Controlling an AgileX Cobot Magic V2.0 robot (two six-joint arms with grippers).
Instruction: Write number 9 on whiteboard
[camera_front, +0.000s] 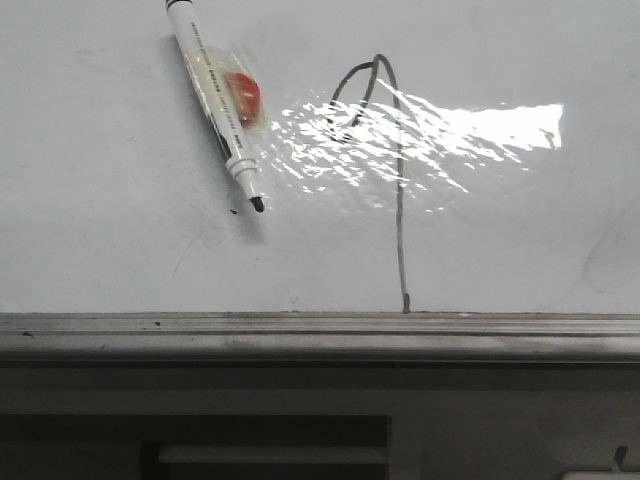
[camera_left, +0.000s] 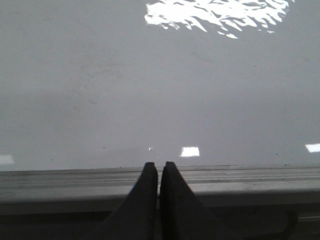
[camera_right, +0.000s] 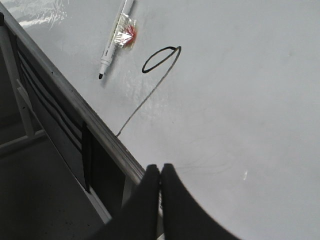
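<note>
Running up the middle of the large glossy white whiteboard (camera_front: 100, 200), the thin dark-grey drawn number 9 (camera_front: 400, 180) has a white uncapped marker pen (camera_front: 215, 100) at its nine o'clock. Left gripper (camera_left: 159, 172) and right gripper (camera_right: 160, 175) are both pinched closed, empty.

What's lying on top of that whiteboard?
On the whiteboard lies an uncapped marker with a taped-on red tag, beside the drawn number 9 and a small black dot. Bright glare hides part of the 9's loop.

Whiteboard (camera_front: 120, 230) open — marker (camera_front: 215, 100) only obstacle
</note>
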